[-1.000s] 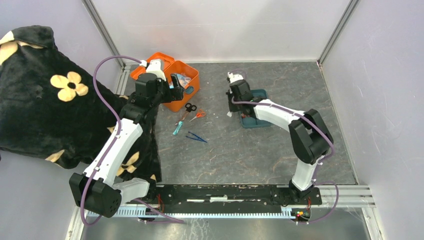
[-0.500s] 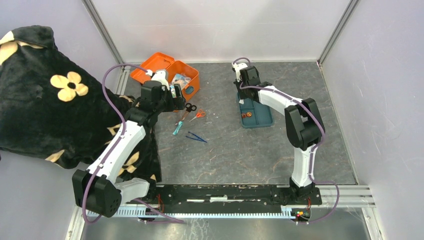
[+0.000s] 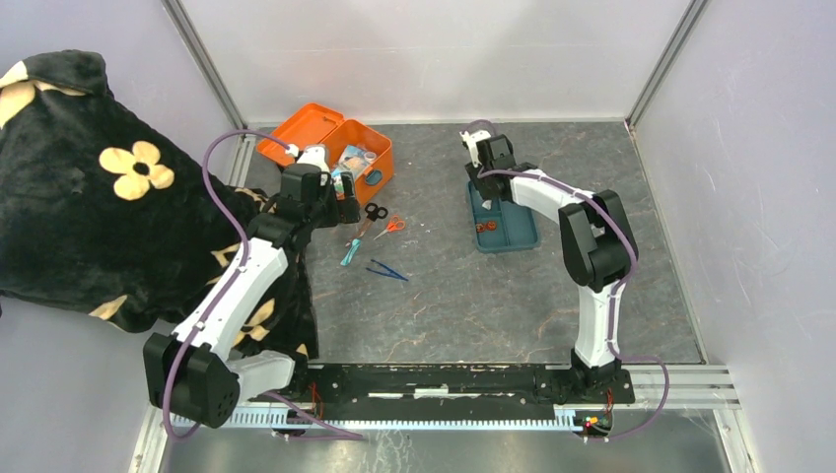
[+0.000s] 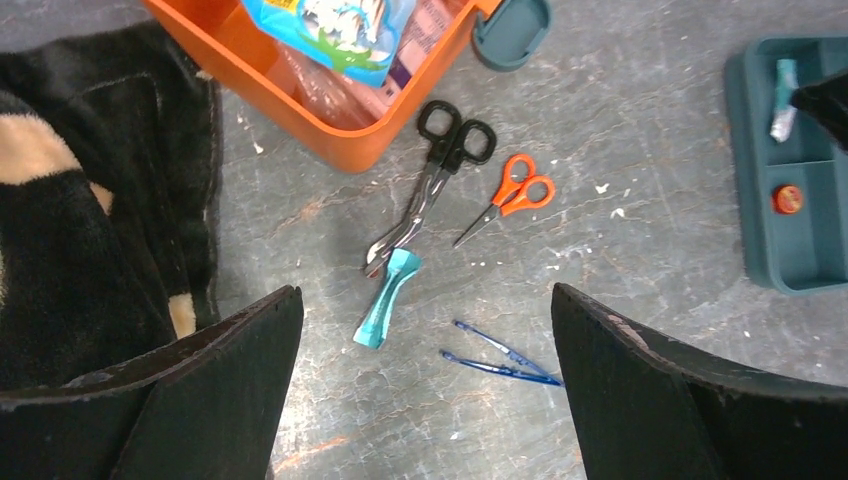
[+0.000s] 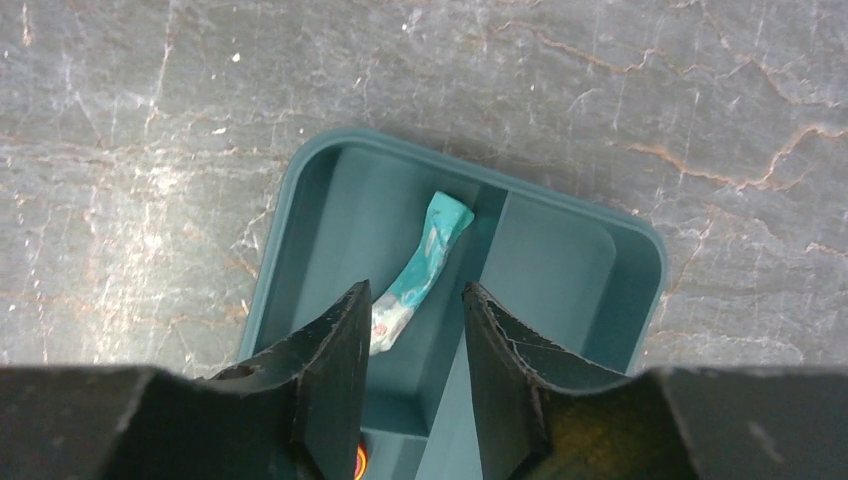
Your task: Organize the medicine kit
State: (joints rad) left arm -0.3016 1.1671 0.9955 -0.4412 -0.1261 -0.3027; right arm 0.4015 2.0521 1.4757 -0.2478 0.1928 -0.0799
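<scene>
The orange medicine kit (image 3: 370,156) stands open at the back left, lid (image 3: 301,128) flat behind it, packets inside; it also shows in the left wrist view (image 4: 300,70). My left gripper (image 3: 347,197) is open and empty, just in front of the kit, above the floor items (image 4: 425,292). My right gripper (image 3: 483,163) hangs over the far end of the teal tray (image 3: 518,232). In the right wrist view its jaws (image 5: 415,288) are a little apart with nothing between them, above a small teal-and-white tube (image 5: 425,265) lying in the tray (image 5: 640,260).
On the floor lie black scissors (image 4: 435,175), orange scissors (image 4: 510,195), a teal tool (image 4: 385,300) and blue tweezers (image 4: 500,355). A red round item (image 4: 787,199) sits in the tray. A black flowered blanket (image 3: 89,197) covers the left side. Walls ring the floor.
My left gripper has drawn back from over the kit toward the scissors. My right gripper has moved from the tray's left side to its far end.
</scene>
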